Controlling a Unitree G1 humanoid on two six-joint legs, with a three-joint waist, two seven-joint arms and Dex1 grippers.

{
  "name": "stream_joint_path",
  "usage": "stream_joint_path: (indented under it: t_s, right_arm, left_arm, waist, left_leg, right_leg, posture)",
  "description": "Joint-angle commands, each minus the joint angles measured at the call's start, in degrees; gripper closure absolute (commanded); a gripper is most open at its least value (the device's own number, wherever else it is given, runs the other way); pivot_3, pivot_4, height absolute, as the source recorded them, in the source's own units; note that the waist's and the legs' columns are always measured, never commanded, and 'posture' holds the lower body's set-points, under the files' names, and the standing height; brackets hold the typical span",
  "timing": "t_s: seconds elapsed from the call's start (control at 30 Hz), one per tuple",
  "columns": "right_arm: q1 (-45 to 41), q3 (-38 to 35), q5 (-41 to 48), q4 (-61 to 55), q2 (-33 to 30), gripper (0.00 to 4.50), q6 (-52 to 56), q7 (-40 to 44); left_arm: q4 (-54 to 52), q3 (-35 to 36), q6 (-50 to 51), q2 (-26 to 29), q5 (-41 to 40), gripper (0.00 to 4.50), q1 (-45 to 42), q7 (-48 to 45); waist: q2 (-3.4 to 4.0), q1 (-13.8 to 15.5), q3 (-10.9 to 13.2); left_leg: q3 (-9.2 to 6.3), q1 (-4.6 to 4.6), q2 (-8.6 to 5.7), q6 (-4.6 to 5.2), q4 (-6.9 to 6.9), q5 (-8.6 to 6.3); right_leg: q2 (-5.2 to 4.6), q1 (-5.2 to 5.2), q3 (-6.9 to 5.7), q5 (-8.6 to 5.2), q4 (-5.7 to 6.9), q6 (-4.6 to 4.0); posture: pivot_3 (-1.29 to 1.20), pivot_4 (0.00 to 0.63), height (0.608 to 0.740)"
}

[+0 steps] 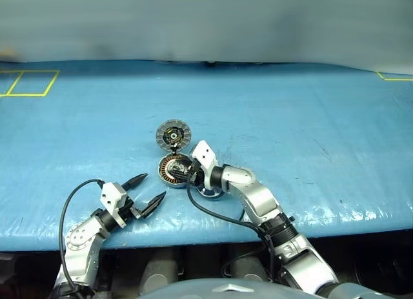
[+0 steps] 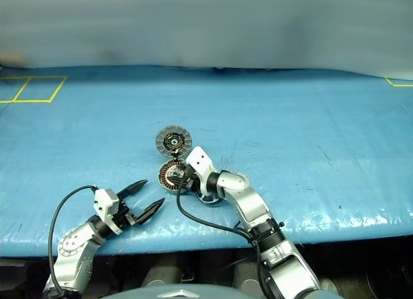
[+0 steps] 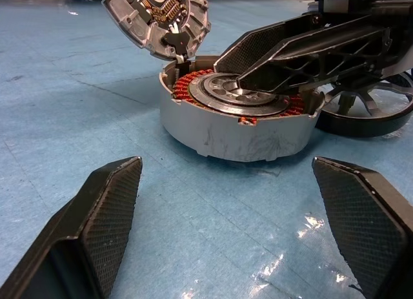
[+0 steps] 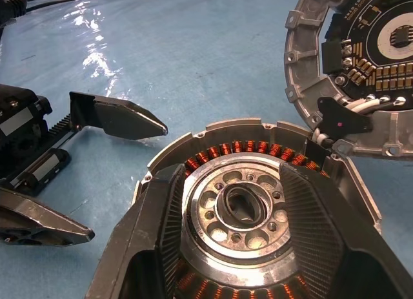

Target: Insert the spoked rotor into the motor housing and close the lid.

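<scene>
Blue desk carries the motor housing, which the right pincer straddles without gripping; the spoked rotor lies just beside it, the lid hinged up; the left pincer waits released nearby

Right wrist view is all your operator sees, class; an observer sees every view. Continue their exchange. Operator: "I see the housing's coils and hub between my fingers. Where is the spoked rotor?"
Observer: The spoked rotor lies on the blue table, close beside the motor housing, on the robot's right.
Operator: Where is the other gripper on the table?
Observer: The left gripper is near the table's front edge, left of the housing, open and pointing toward it.
Operator: Does the lid lie flat?
Observer: No. The lid tilts up from the housing's far rim, inner face showing.
</scene>
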Motion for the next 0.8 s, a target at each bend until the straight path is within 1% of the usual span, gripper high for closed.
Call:
stream_joint_path:
  t_s: [0.03,0.23,0.33,0.5,0.8]
  right_arm:
    - [-0.4,-0.5,1.0,-2.0,0.9,2.21,-0.7,0.1]
    - [0.2,-1.4,2.4,-4.0,0.9,2.21,0.0,0.3]
    - [0.6,-1.9,3.3,-5.1,0.8,2.79,0.7,0.3]
    - [0.3,-1.3,2.0,-4.0,0.4,4.46,0.7,-0.6]
    - [-0.1,1.6,-0.4,-3.0,0.2,4.48,1.1,-0.5]
  left_arm:
    - [0.1,0.1,-0.2,0.0,0.0,0.0,0.3,-0.1]
    - [0.3,0.1,-0.4,-0.1,0.1,0.0,0.2,-0.1]
    - [0.3,0.1,-0.4,-0.1,0.2,0.0,0.2,-0.1]
    - [0.5,-0.1,-0.4,-0.3,0.3,0.0,0.2,0.0]
    - [0.2,0.0,-0.4,-0.4,0.5,0.0,0.7,0.5]
  waist:
    - [0.0,0.0,0.0]
    - [0.0,0.0,0.0]
    - [0.0,0.0,0.0]
    - [0.0,0.0,0.0]
    - [0.0,0.0,0.0]
  left_leg:
    - [0.0,0.0,0.0,0.0,0.0,0.0]
    - [0.0,-0.01,0.0,0.0,0.0,0.0]
    - [0.0,-0.01,0.0,0.0,0.0,0.0]
    - [0.0,0.0,0.0,0.0,0.0,0.0]
    - [0.0,0.0,0.0,0.0,0.0,0.0]
  right_leg:
    - [0.0,0.0,0.0,0.0,0.0,0.0]
    - [0.0,0.0,0.0,0.0,0.0,0.0]
    - [0.0,0.0,0.0,0.0,0.0,0.0]
    - [-0.01,0.0,0.0,0.0,0.0,0.0]
    - [-0.01,0.0,0.0,0.0,0.0,0.0]
  posture:
    - [0.0,0.15,0.74]
    - [0.0,0.15,0.74]
    - [0.0,0.15,0.74]
    - [0.0,0.15,0.74]
    - [0.0,0.15,0.74]
